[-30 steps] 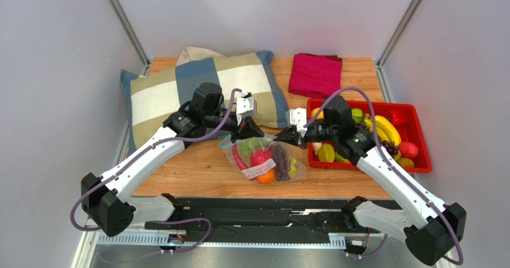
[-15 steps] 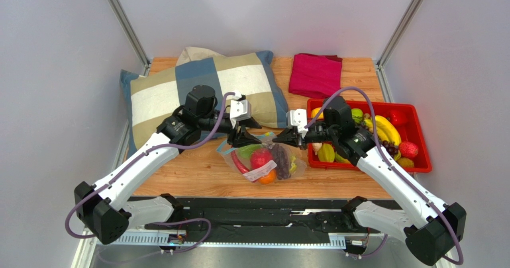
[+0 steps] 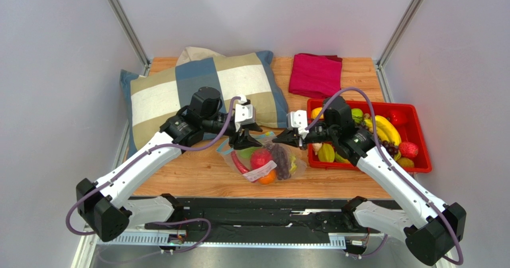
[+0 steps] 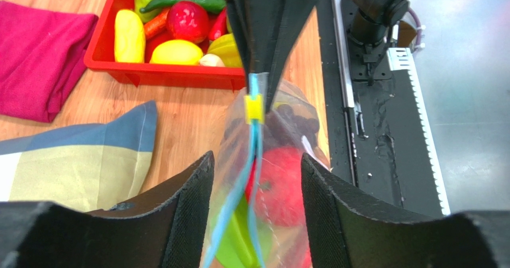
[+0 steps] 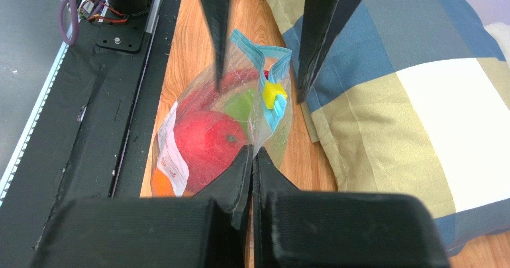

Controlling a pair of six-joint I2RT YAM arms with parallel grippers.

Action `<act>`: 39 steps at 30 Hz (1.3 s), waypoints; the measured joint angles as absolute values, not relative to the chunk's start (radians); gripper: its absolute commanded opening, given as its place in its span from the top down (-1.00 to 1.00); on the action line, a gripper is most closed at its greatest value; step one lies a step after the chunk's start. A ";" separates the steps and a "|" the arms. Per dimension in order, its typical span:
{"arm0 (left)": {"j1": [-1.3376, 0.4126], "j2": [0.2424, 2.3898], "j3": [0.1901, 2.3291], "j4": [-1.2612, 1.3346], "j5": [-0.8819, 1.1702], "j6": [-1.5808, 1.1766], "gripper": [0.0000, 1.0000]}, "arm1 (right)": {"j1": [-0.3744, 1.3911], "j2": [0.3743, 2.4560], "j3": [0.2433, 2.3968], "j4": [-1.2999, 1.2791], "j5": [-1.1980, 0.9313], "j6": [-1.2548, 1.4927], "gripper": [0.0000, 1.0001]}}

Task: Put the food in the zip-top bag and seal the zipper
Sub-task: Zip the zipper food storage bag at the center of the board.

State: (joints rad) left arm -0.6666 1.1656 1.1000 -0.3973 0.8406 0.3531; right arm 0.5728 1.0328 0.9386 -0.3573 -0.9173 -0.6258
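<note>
We log left gripper [image 4: 256, 160] open, fingers [image 4: 191, 190] spread either side of zipper [image 4: 255, 139], no contact seen. Right gripper [image 5: 252, 157] closed, pinching zipper end, facing left gripper. Yellow slider [image 4: 254, 108] just ahead of right fingertips. Bag [image 5: 197, 118] between both grippers, below fingertips, resting on table [image 3: 197, 172]. Inside bag we spot apple [image 5: 206, 139], green mango [image 5: 242, 104], orange piece [image 5: 158, 184], grapes [image 3: 280, 159]. On left gripper's side of slider, strips run apart. Red tray [image 4: 161, 74] with more food beside right gripper. Pillow [image 3: 179, 89] behind left gripper.
</note>
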 measured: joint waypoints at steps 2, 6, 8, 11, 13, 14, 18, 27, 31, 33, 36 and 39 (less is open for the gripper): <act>-0.671 1.196 1.106 -0.386 0.829 0.349 0.76 | 0.573 1.033 0.936 -0.356 -0.923 -0.633 1.00; -0.673 1.255 1.121 -0.382 0.836 0.350 1.00 | 0.573 1.034 0.936 -0.360 -0.927 -0.648 0.72; -0.673 1.259 1.122 -0.387 0.839 0.356 1.00 | 0.573 1.042 0.942 -0.379 -0.937 -0.661 0.62; -0.680 1.255 1.122 -0.394 0.839 0.379 1.00 | 0.573 1.074 0.995 -0.444 -0.956 -0.679 0.59; -0.686 1.251 1.122 -0.400 0.839 0.400 1.00 | 0.573 1.097 1.044 -0.483 -0.965 -0.683 0.58; -0.689 1.248 1.122 -0.403 0.839 0.408 1.00 | 0.573 1.106 1.063 -0.497 -0.969 -0.686 0.59; -0.696 1.240 1.122 -0.413 0.838 0.427 1.00 | 0.573 1.132 1.109 -0.544 -0.981 -0.704 1.00; -0.699 1.237 1.122 -0.429 0.807 0.428 0.61 | 0.573 1.158 1.116 -0.577 -0.989 -0.731 1.00; -0.699 1.212 1.121 -0.385 0.791 0.395 0.41 | 0.573 1.158 1.116 -0.579 -0.986 -0.731 1.00; -0.702 1.200 1.121 -0.355 0.789 0.376 0.35 | 0.573 1.158 1.116 -0.579 -0.985 -0.731 1.00; -0.716 1.192 1.121 -0.326 0.783 0.365 0.28 | 0.573 1.158 1.116 -0.578 -0.981 -0.730 1.00; -0.729 1.192 1.121 -0.324 0.779 0.363 0.23 | 0.573 1.156 1.116 -0.577 -0.979 -0.728 1.00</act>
State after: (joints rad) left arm -0.7292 1.1923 1.1213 -0.3241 0.7788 0.3630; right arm 0.5728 1.1564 1.1164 -0.5774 -0.9787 -0.7284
